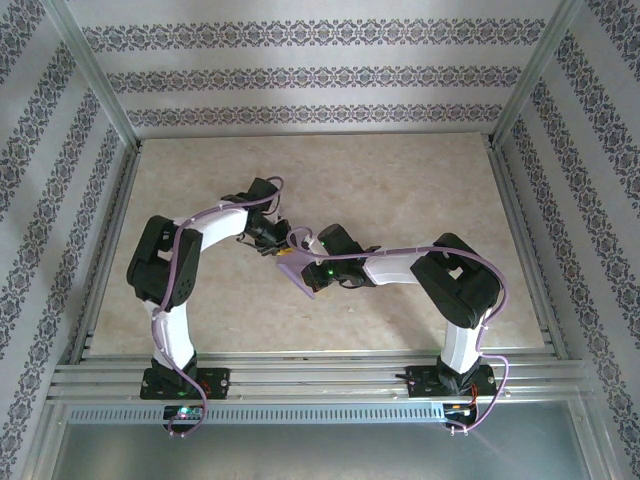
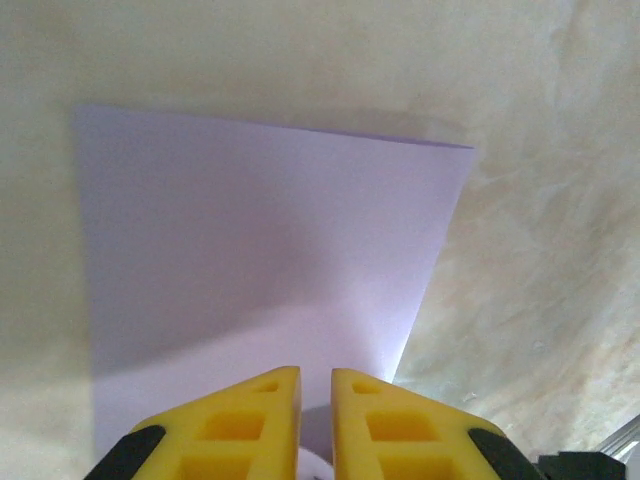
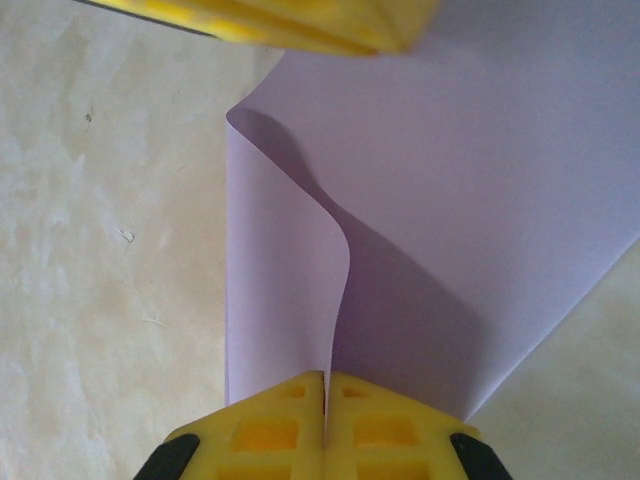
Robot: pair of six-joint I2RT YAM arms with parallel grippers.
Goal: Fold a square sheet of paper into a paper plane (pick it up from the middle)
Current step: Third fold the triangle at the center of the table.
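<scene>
The right hand [image 3: 326, 380], clenched on the square sheet of paper [image 3: 480, 200], faces the slightly released left hand [image 2: 315, 376] across it.

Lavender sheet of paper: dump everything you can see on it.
The thin, matte, pale lavender square sheet of paper is plain, with no sharp crease visible, but it is not flat. A soft raised fold curves up from the right claw, which is shut on that pinched ridge. The left claw sits at the opposite edge, fingers narrowly apart; whether it grips is unclear. The sheet lies on the beige marbled tabletop, mid-table.
</scene>
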